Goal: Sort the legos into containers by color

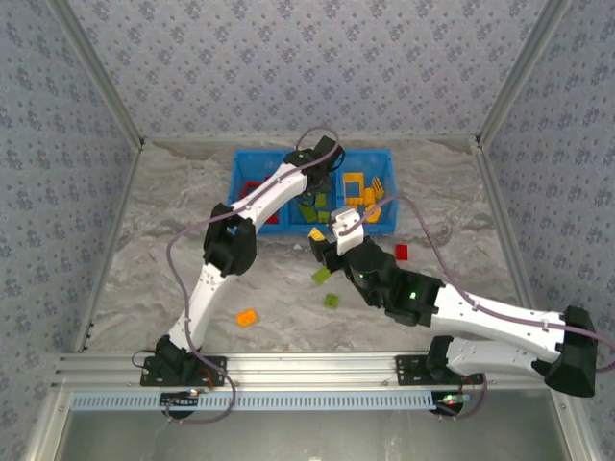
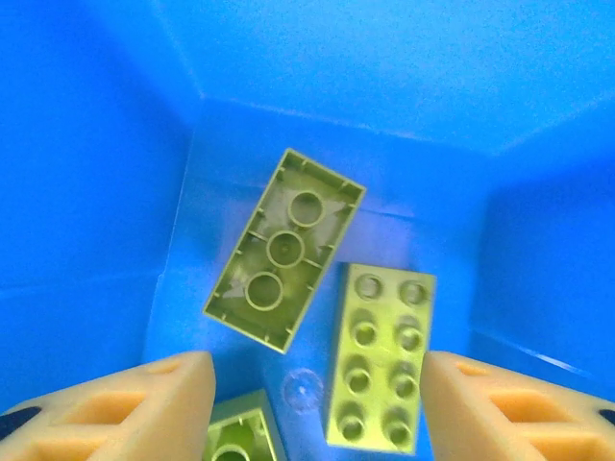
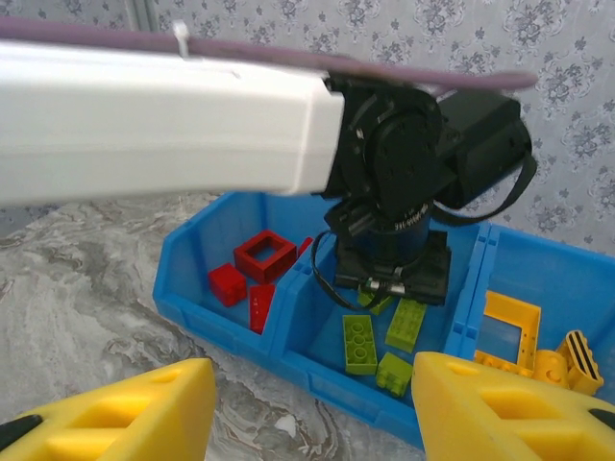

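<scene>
The blue bin (image 1: 252, 163) stands at the far middle of the table. My left gripper (image 2: 315, 370) is open inside its middle compartment, low over lime green bricks: one upside down (image 2: 284, 252), one studs up (image 2: 381, 357), a third at the bottom edge (image 2: 240, 427). Nothing sits between its fingers. The right wrist view shows red pieces, a frame (image 3: 264, 254) among them, in the left compartment and a yellow frame (image 3: 509, 322) in the right one. My right gripper (image 3: 309, 370) is open and empty, just in front of the bin (image 3: 226, 331).
Loose bricks lie on the marbled table: two green (image 1: 320, 277) (image 1: 331, 301), an orange one (image 1: 247, 317) nearer the left base, a red one (image 1: 401, 252) to the right. The left arm (image 1: 264, 197) spans the bin's front.
</scene>
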Controlling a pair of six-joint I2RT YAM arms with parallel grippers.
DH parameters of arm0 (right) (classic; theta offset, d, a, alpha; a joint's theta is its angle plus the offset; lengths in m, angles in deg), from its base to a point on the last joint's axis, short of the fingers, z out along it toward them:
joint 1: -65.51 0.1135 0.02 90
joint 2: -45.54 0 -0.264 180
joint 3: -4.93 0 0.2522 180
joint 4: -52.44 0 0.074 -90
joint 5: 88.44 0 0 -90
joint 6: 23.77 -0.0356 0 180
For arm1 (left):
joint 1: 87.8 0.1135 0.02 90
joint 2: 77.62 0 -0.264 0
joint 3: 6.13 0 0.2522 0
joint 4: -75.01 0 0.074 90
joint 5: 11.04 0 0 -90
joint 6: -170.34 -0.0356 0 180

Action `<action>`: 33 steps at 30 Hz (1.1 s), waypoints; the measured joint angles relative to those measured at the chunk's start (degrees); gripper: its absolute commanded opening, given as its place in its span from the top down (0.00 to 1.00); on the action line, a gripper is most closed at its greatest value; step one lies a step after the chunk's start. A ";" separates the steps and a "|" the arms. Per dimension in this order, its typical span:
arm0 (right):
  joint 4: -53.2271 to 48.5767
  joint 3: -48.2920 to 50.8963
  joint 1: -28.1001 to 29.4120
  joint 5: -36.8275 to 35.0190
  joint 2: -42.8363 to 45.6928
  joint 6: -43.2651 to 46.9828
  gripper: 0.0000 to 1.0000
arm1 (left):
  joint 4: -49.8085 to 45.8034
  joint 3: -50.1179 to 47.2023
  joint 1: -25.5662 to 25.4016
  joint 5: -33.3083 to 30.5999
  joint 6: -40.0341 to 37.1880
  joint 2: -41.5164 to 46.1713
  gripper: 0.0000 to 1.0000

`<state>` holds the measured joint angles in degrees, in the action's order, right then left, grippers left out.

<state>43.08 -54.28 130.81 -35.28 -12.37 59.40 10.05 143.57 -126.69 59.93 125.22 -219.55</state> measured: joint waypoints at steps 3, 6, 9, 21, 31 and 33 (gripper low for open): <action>-1.29 1.64 -1.01 2.34 3.13 0.44 0.41 | -0.31 -0.28 -1.03 -0.72 0.22 4.07 0.41; -2.86 3.37 -2.69 5.92 6.16 1.33 0.41 | -0.52 -1.31 -2.54 -2.14 1.14 10.45 0.42; -4.09 4.02 -3.72 10.29 6.73 2.93 0.41 | -0.85 -6.78 -4.20 -4.31 2.45 21.09 0.42; -3.28 3.93 -1.92 40.96 -12.92 17.07 0.35 | 2.29 -56.92 -7.23 1.07 2.23 83.78 0.39; -5.49 -9.73 2.32 51.30 -37.97 28.94 0.00 | -13.40 -70.90 -7.23 9.31 5.44 114.25 0.34; -5.53 -12.04 2.84 51.65 -41.64 29.92 0.00 | -15.54 -71.19 -7.23 9.25 6.71 118.81 0.33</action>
<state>37.55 -66.33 133.65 16.37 -54.01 89.32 -5.49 72.38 -133.93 69.18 131.93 -100.73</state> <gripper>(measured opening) 0.998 0.666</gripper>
